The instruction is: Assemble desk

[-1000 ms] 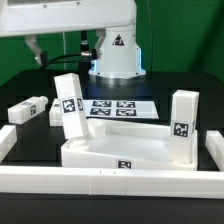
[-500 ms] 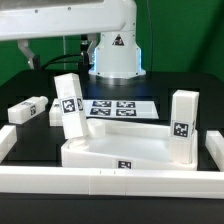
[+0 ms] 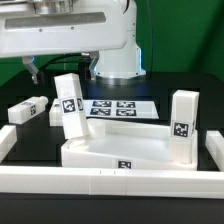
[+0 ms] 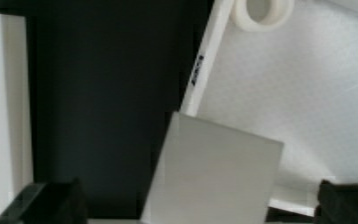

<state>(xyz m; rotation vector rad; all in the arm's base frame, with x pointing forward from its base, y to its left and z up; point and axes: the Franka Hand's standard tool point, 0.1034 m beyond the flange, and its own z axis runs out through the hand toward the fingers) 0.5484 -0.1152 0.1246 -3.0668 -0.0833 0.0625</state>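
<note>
- Tabletop (image 3: pixel 105 152): lies flat at front of table, inside border rails (image 3: pixel 100 182).
- Left leg (image 3: pixel 68 105) and right leg (image 3: pixel 182 125): left leaning, right upright, at tabletop's ends.
- Loose leg (image 3: pixel 28 110): lies on its side, well apart, on exterior view's left.
- Gripper (image 3: pixel 35 72): jaws spread wide, empty, hangs above table behind left leg.
- Wrist view: white leg below, in line between fingers (image 4: pixel 51 200), likely left leg.
- Step, as judged: approach for leg pickup.
- Next move: descend, straddle leg squarely, close.
- Versus second ago: arm lower, bulks larger in view; parts unmoved.
</note>
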